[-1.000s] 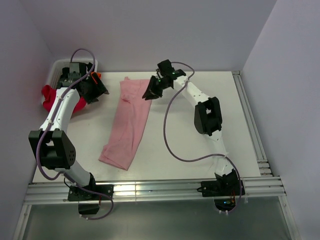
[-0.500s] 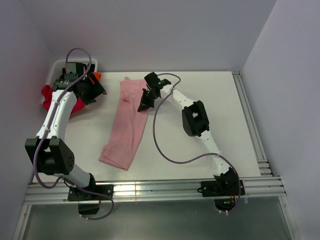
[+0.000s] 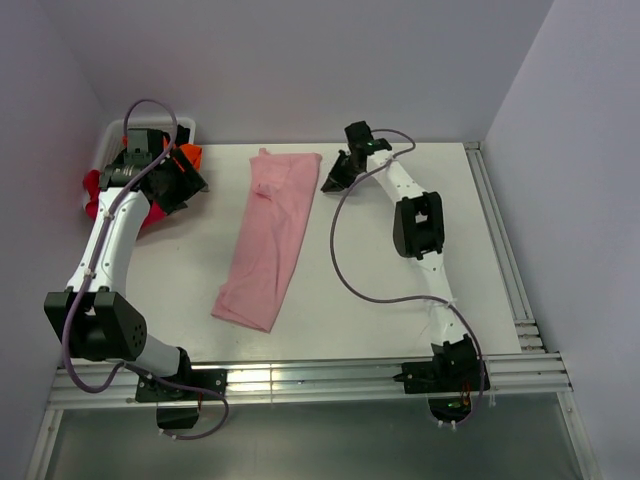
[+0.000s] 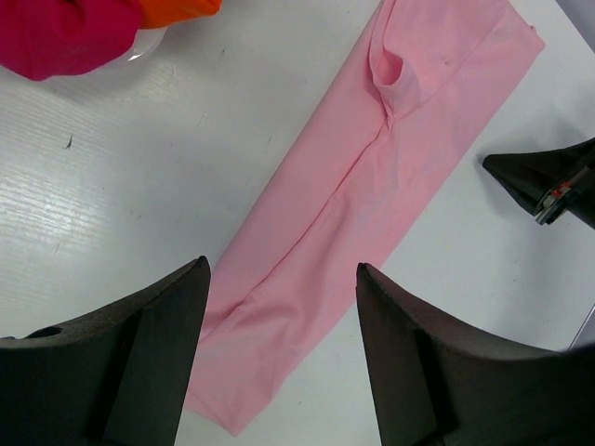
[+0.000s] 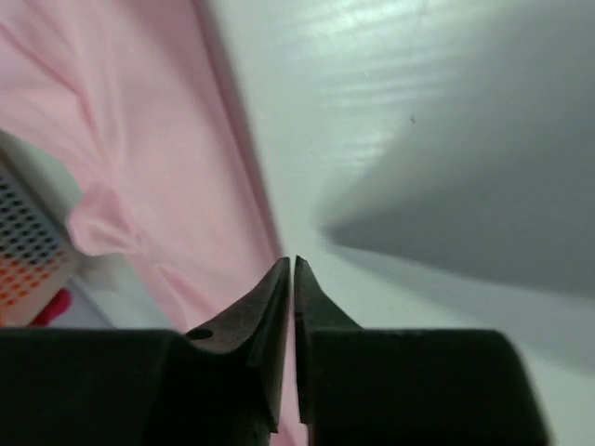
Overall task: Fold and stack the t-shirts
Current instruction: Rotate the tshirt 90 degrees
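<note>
Overhead: light pink t-shirt lies as a long folded strip on the tabletop, running 12 to 7 o'clock. Crimson t-shirt and orange t-shirt are bunched at its 10 o'clock, beside the left pincer. Right pincer sits at 3 o'clock of the strip's far end, apart from it. Left wrist: fingers spread wide, released, pink cloth below. Right wrist: fingers pressed together, clenched on nothing; pink edge at 10 o'clock.
</note>
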